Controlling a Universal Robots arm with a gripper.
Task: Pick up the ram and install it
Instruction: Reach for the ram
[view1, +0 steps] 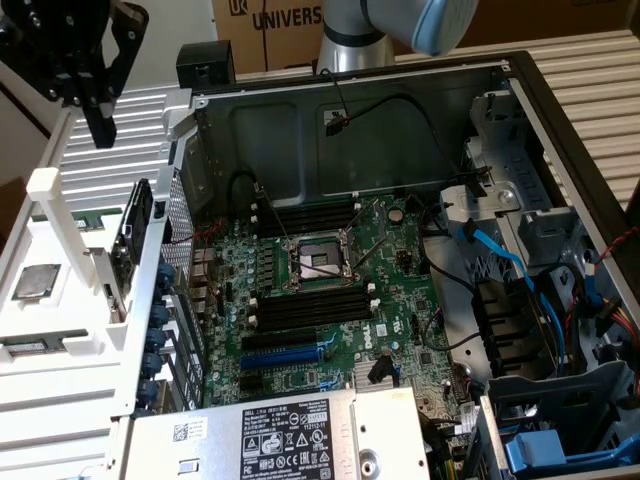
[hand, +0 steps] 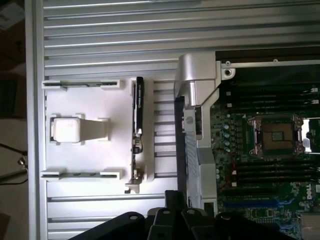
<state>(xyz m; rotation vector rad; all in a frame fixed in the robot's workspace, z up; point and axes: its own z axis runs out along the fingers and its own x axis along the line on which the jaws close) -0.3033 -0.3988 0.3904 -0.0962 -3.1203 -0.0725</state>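
Ram: the ram (view1: 134, 236) (hand: 138, 131) is seen stood on its long edge in a groove of the white holder (view1: 62, 312) (hand: 102, 150). It is outside the computer case (view1: 400, 120) (hand: 197, 75), away from the case's side wall, and nothing is gripping it.

Gripper: the gripper (view1: 101, 132) (hand: 175, 201) is held with its fingers pressed together and nothing is carried between them. It hangs above the holder, apart from the ram, higher up and toward the exterior view's right of it.

Holder: the holder is laid on the ribbed metal table (view1: 590, 70) (hand: 125, 30). A square processor chip (view1: 35, 282) (hand: 65, 129) is seated in it, well apart from the ram.

Case: the case is laid open, to the exterior view's right of the holder.

Motherboard: the green motherboard (view1: 385, 300) (hand: 260, 210) is seen inside the case. Black memory slots (view1: 310, 305) (hand: 272, 170) with white end clips are set on two sides of the processor socket (view1: 318, 258) (hand: 280, 134). A blue expansion slot (view1: 285, 352) is set near them.

Power supply: a grey labelled power supply (view1: 290, 440) is seen beside the board's near edge.

Cables: blue cables (view1: 500, 255) are run along the drive bays at the exterior view's right.
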